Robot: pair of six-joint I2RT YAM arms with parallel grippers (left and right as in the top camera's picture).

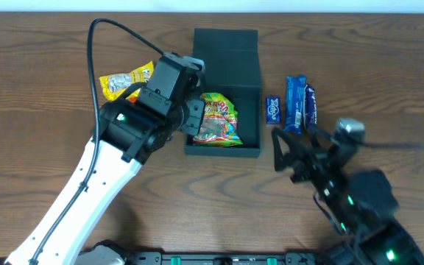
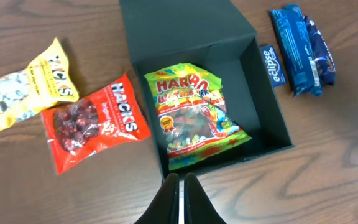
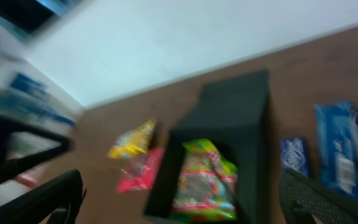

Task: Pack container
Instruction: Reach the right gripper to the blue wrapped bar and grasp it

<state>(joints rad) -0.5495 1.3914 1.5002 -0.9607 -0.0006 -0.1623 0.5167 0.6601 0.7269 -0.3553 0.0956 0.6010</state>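
**Green box part-packed: one bag in, five snacks out**

Dark green container (image 2: 247, 93) sits mid-table (image 1: 50, 44). Its hinged lid is flipped back on the far side, so the cavity is open from above for drops. Haribo bag (image 2: 194, 112) lies flat inside toward the left wall, with bare floor on the right, likely room for more.

Left gripper (image 2: 181, 196) hovers over the box's near edge, fingers pinched almost together, holding nothing. Red Hacks packet (image 2: 95, 124) and yellow Hacks packet (image 2: 27, 90) lie just left of the box, on the left arm's side. Eclipse gum (image 2: 267, 64) and two blue packets (image 2: 294, 50) lie to the right, on the right arm's side.

Right gripper (image 3: 180, 177) is spread wide and empty, near the box's right front; its view is blurred. The wide spread probably readies it for a right-side pick.
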